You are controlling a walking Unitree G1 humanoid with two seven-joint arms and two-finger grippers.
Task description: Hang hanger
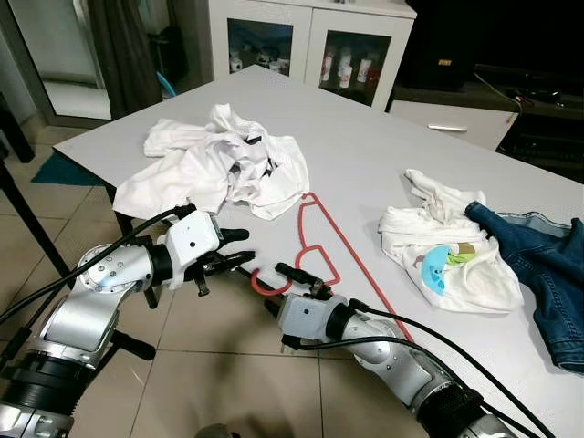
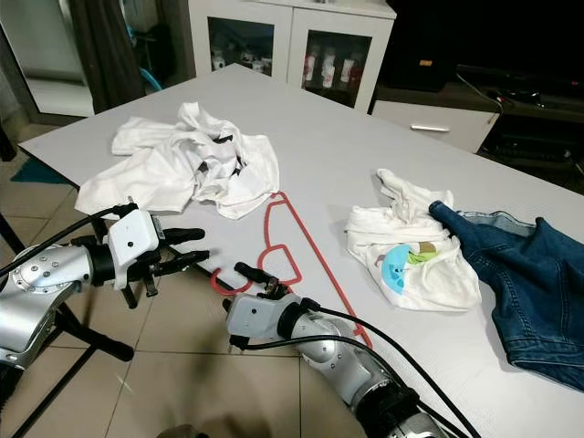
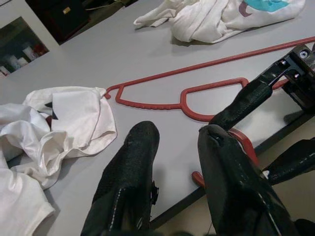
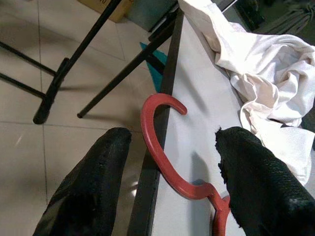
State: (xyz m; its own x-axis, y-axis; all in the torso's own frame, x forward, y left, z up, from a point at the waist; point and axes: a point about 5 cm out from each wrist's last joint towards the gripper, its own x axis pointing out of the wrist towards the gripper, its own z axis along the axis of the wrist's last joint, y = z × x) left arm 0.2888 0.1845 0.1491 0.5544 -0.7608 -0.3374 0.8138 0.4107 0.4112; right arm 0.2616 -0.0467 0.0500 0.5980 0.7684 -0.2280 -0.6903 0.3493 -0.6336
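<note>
A red plastic hanger (image 1: 351,255) lies flat on the grey table (image 1: 365,137), its hook (image 1: 263,286) poking out over the near edge. My right gripper (image 1: 276,286) is open at that edge, and the right wrist view has the hook (image 4: 157,128) lying between its two spread fingers (image 4: 256,182) without being touched. My left gripper (image 1: 248,246) hovers open just left of the hook, level with the table edge. From the left wrist, the hanger's neck loop (image 3: 216,93) lies beyond the black fingertips (image 3: 140,147).
A crumpled white shirt (image 1: 219,164) lies left of the hanger, its hem just beside the hanger's far end. To the right sit a white printed garment (image 1: 447,255) and blue jeans (image 1: 538,265). A white glass-door cabinet (image 1: 310,36) stands behind the table. Black stand legs (image 4: 54,83) cross the tiled floor.
</note>
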